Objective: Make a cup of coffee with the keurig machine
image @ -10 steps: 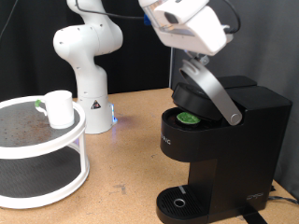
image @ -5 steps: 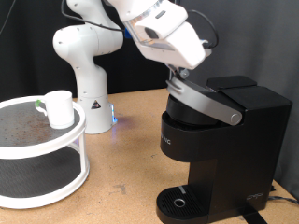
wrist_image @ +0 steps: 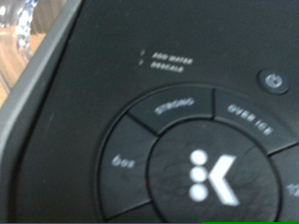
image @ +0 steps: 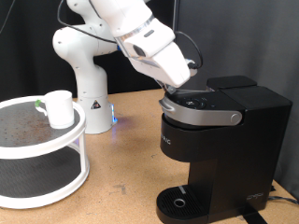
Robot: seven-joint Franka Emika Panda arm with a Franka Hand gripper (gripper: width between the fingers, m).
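Note:
The black keurig machine (image: 220, 140) stands at the exterior view's right with its silver-grey lid handle (image: 207, 115) down and the lid shut. My gripper (image: 190, 86) presses down on the lid's top; its fingers are hidden behind the hand. The wrist view is filled by the round button panel (wrist_image: 201, 154) with the K logo. The white cup (image: 60, 107) stands on the top shelf of a round rack at the exterior view's left, far from the gripper. The drip tray (image: 177, 202) under the spout holds nothing.
The white two-tier round rack (image: 42, 149) stands at the exterior view's left. The white robot arm base (image: 89, 65) stands behind it with a blue light at its foot. Bare wooden table (image: 126, 182) lies between rack and machine.
The gripper has moved down and to the exterior view's left, pushing the lid handle down. The lid has gone from open, with the green-topped pod showing, to shut.

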